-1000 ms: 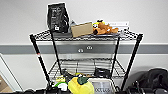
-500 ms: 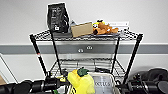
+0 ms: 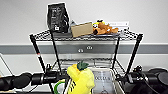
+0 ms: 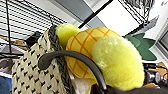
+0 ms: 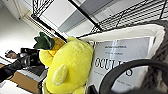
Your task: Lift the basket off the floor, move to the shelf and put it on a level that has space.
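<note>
The basket [image 3: 117, 84] hangs in the air between my two arms, just in front of the shelf [image 3: 134, 51]. Its speckled woven wall [image 4: 30, 72] and pale lining [image 5: 130, 31] show close up in the wrist views. A yellow pineapple plush [image 3: 80, 78] and a white box printed "OCULUS" [image 3: 102, 79] ride inside. My left gripper [image 3: 61, 76] holds the basket's left end by the dark handle [image 4: 75, 58]. My right gripper [image 3: 122, 78] holds the right end by its handle [image 5: 125, 68]. The level [image 3: 100, 62], the second wire tier, lies behind the basket with bare grid showing.
The top tier carries a black bag [image 3: 58, 17], a cardboard box [image 3: 82, 29] and an orange plush toy [image 3: 103, 28]. A white wall with a grey band [image 3: 152, 48] stands directly behind the rack. The rack's posts [image 3: 37, 53] frame the opening on both sides.
The basket with the pineapple plush has risen in front of the rack, and both arms have come up into the head view at its sides.
</note>
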